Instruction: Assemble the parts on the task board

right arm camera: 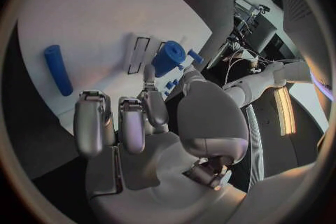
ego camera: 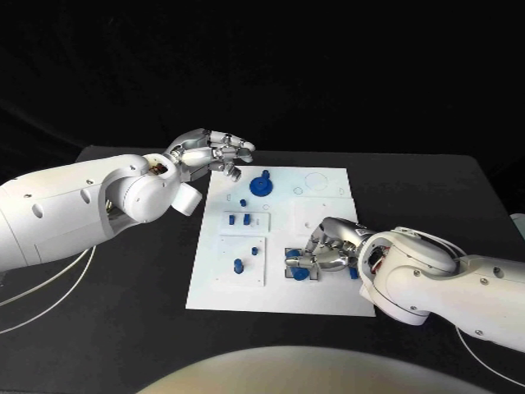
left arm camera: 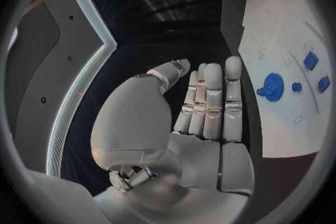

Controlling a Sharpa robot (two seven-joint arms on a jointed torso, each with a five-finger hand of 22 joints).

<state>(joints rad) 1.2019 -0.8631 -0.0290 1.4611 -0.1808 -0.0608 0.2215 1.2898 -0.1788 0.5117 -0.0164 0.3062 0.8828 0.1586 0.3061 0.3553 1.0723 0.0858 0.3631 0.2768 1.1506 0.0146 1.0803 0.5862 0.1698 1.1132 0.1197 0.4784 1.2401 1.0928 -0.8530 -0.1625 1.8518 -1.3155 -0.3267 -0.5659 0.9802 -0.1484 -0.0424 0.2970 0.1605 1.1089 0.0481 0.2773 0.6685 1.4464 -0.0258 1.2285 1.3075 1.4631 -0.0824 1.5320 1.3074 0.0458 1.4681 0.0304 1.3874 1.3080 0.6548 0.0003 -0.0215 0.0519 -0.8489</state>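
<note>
White rectangular task board (ego camera: pixel 334 185) lies mid black bench (ego camera: pixel 120 328). Left robot hand (ego camera: pixel 212 153) hovers just off board's far left corner, fingers straight and together, released, holding nothing. Round blue disc part with knob (ego camera: pixel 260 186) sits on board near that corner; small blue peg parts (ego camera: pixel 238 265) stand lower on left side. Right robot hand (ego camera: pixel 329 250) hovers over near right part of board, fingers curled at blue cylindrical part (right arm camera: pixel 168 57) (grip unclear, cannot tell if grasped). Long blue rod (right arm camera: pixel 57 69) lies apart on board.
</note>
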